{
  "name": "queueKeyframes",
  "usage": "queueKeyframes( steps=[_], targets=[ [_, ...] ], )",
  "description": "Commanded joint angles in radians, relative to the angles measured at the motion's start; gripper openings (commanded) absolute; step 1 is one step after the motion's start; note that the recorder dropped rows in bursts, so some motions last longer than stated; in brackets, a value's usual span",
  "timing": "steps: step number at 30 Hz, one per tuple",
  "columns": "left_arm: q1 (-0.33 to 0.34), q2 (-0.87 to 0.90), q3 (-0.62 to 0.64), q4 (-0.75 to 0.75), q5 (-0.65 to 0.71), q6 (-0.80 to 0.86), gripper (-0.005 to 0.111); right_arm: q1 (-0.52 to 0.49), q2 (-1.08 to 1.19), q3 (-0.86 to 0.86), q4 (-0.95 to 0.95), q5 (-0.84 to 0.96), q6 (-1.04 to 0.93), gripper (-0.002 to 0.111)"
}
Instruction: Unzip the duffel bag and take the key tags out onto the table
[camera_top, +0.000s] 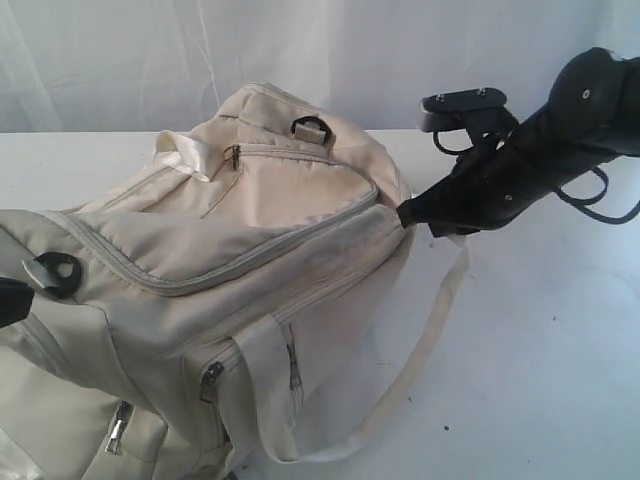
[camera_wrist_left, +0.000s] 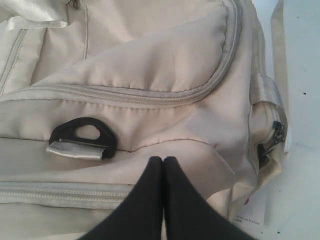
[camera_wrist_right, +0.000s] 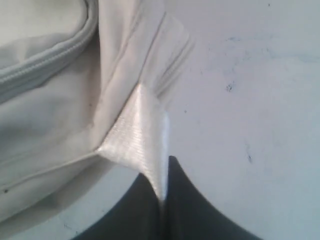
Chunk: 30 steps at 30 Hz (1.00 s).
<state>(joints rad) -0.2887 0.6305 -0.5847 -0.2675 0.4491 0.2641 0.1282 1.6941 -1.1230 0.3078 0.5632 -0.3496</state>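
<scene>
Duffel bag sits zipped, cream fabric creased; right fingers pinch its webbing strap, left fingers pressed together.

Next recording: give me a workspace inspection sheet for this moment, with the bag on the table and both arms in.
Surface: table white, with a few dark specks.
Job's things: duffel bag lying on the table, its long curved zipper closed; key tags nothing seen.
Clutter: printed label at the bag's corner; nothing else seen.
Grippers: left end effector shut, tips at the bag's fabric; right end effector shut on the webbing tab at the bag's end.
Cables: black cable loops on the right arm, off the bag.
Surroundings: pale curtain behind the table.
</scene>
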Motion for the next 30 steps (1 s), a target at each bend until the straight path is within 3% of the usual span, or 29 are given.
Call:
queueKeyframes(
  steps=[1,8,14,21,23,24,28,30],
  targets=[
    [-0.004,-0.003,0.037,-0.009,-0.037,-0.002,0.000,-0.018,-0.063,-0.003,-0.104,0.119,0.083,0.000],
    [-0.004,-0.003,0.036,-0.009,-0.022,-0.002,0.000,-0.018,-0.209,0.046,-0.104,0.299,0.089,0.000],
    [-0.004,-0.003,0.036,-0.009,-0.012,-0.002,0.000,-0.018,-0.379,0.247,-0.023,0.338,0.099,0.000],
    [-0.004,-0.003,0.036,-0.011,-0.013,-0.002,0.000,-0.018,-0.435,0.311,0.016,0.332,0.032,0.003],
    [-0.004,-0.003,0.036,-0.011,-0.010,-0.002,0.000,-0.018,-0.435,0.307,0.016,0.314,0.030,0.018],
    [-0.004,-0.003,0.036,-0.016,-0.010,-0.002,0.000,-0.018,-0.435,0.297,0.014,0.312,0.030,0.033],
    [-0.004,-0.003,0.036,-0.021,-0.010,-0.002,0.000,-0.018,-0.435,0.213,0.008,0.241,0.030,0.073],
    [-0.004,-0.003,0.036,-0.023,-0.010,-0.002,0.000,-0.018,-0.435,0.168,0.015,0.077,0.032,0.075]
  ],
)
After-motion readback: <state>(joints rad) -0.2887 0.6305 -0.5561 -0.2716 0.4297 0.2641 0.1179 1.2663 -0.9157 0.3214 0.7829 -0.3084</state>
